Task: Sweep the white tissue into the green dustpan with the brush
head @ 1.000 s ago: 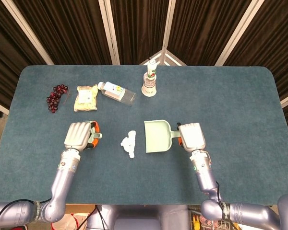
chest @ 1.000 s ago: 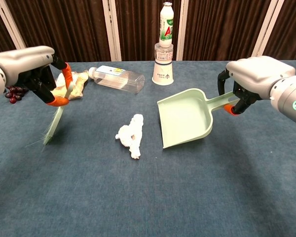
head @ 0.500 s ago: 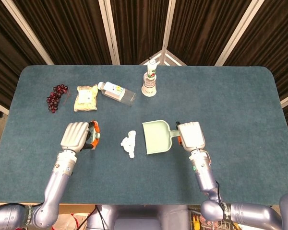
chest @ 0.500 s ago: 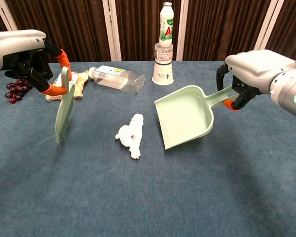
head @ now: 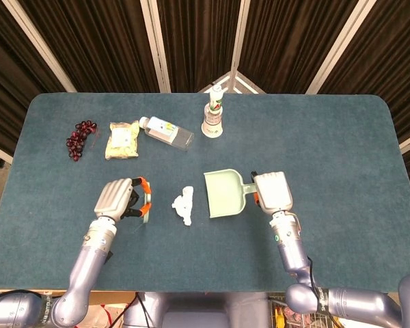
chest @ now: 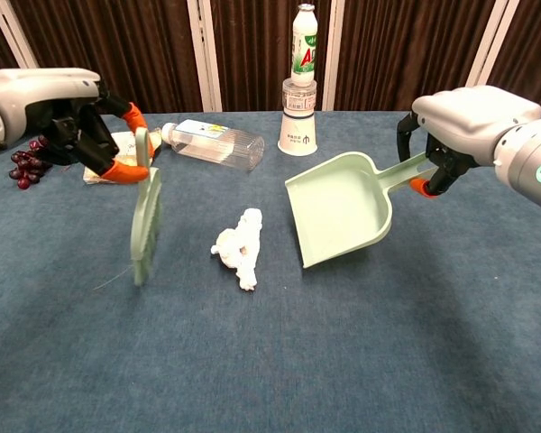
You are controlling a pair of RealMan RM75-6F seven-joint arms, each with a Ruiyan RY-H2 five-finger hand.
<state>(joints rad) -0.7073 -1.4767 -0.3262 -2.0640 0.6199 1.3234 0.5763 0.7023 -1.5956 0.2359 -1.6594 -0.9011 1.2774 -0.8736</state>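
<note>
The white tissue point(head: 184, 204) point(chest: 239, 244) lies crumpled in the middle of the blue table. My left hand point(head: 117, 198) point(chest: 68, 113) grips the handle of the pale green brush point(chest: 145, 221), which hangs bristles down to the left of the tissue, apart from it. My right hand point(head: 273, 193) point(chest: 464, 126) holds the green dustpan point(head: 223, 193) point(chest: 343, 206) by its handle. The pan's mouth faces the tissue and tilts down to the table, a short gap to the right of it.
A clear plastic bottle point(head: 167, 132) point(chest: 213, 142) lies on its side behind the tissue. A small bottle stands on a white cup point(head: 212, 113) point(chest: 299, 126) at the back. A yellow snack bag point(head: 122, 139) and dark grapes point(head: 80, 139) point(chest: 22, 167) sit at the left.
My left hand has carried the brush rightward, closer to the tissue. The dustpan shifted only slightly in my right hand.
</note>
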